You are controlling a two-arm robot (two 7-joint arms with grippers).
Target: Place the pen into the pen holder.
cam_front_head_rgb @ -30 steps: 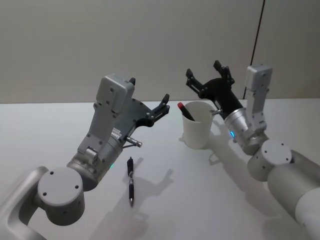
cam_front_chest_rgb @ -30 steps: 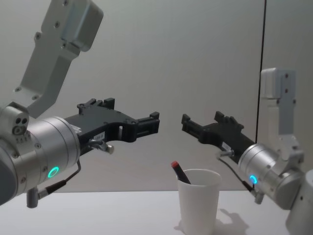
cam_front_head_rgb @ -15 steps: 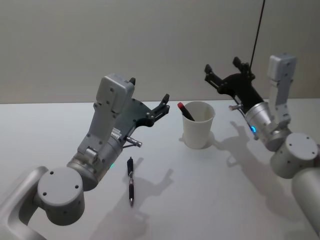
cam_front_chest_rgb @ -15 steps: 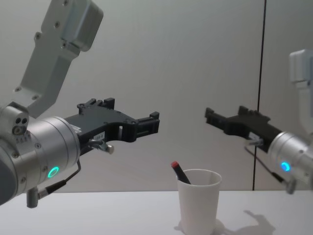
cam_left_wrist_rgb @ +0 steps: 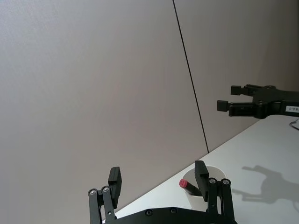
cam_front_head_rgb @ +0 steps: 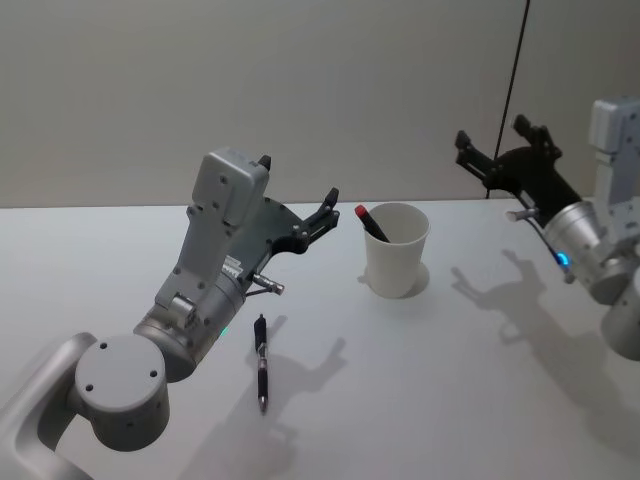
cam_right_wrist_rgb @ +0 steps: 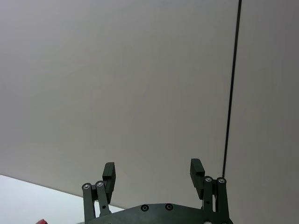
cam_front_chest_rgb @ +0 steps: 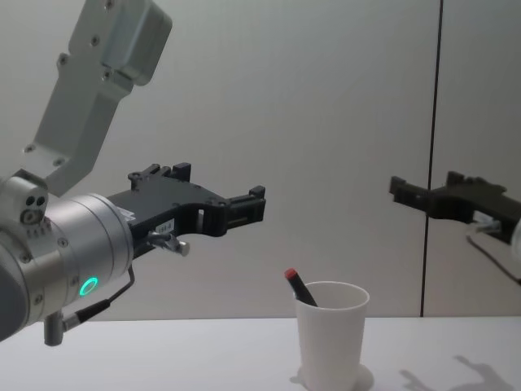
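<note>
A plain white tapered pen holder [cam_front_head_rgb: 397,252] stands upright on a pale table [cam_front_head_rgb: 480,400], wide rim up. Inside it a dark pen with a red end [cam_front_head_rgb: 371,222] leans against the wall of the cup. Its red tip pokes above the rim on the side toward the robot's left. From the chest camera the same pen holder [cam_front_chest_rgb: 330,336] is seen side-on, with the red end [cam_front_chest_rgb: 291,275] slanting up and out over the rim.

A second pen, the black pen [cam_front_head_rgb: 262,362], lies flat on the table. It is to the left of the pen holder and nearer the robot, well apart from the cup. Nothing touches it.

The left gripper [cam_front_head_rgb: 298,178] hangs in the air to the left of the pen holder, above rim height, with its fingers pointing toward the cup. Its two fingers are spread apart and hold nothing. In the left wrist camera the left gripper [cam_left_wrist_rgb: 158,177] frames part of the cup's rim [cam_left_wrist_rgb: 216,173] and the red end between its parted fingers.

The right gripper [cam_front_head_rgb: 490,130] is raised to the right of the pen holder, higher than the rim and clearly apart from it. Its fingers are also spread wide and empty, as the right wrist camera shows [cam_right_wrist_rgb: 152,169] against a bare wall [cam_right_wrist_rgb: 140,70].
</note>
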